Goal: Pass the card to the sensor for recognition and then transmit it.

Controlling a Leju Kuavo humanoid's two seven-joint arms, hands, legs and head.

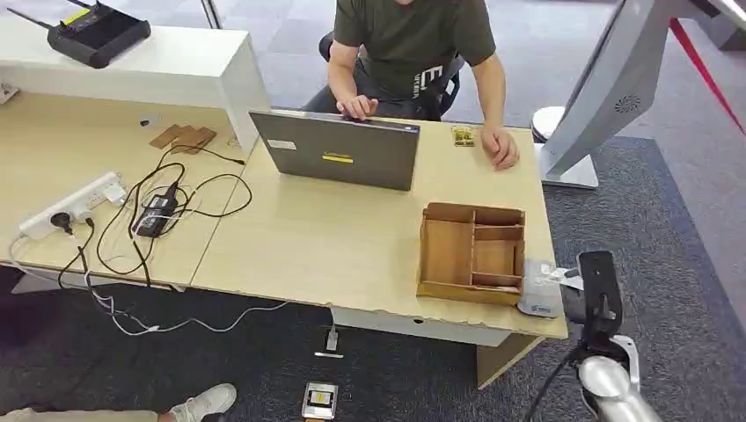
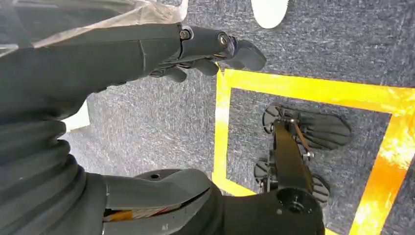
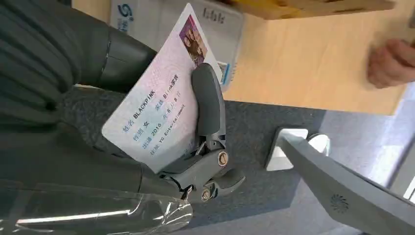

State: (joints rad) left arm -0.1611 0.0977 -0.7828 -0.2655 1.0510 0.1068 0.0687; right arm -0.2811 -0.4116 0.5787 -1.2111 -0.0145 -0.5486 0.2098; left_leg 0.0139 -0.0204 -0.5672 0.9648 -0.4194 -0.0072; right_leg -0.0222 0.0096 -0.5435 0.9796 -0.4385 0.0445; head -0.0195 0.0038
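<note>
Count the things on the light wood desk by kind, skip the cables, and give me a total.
Laptop: 1
Wooden organizer box: 1
Card reader: 1
Power strip: 1
Power adapter: 1
Brown flat pieces: 1 pile
Small yellow item: 1
Total: 7

Organizer [image 1: 472, 253] on desk [image 1: 343, 246] — sensor [image 1: 541, 294] right, laptop [image 1: 337, 149] behind.

The card [image 3: 156, 115] is pale, with printed text and a small photo, pinched tilted in the right hand [image 3: 195, 147]; the white sensor [image 1: 538, 294] lies flat at the surface's [image 1: 352, 246] 4 o'clock corner.
</note>
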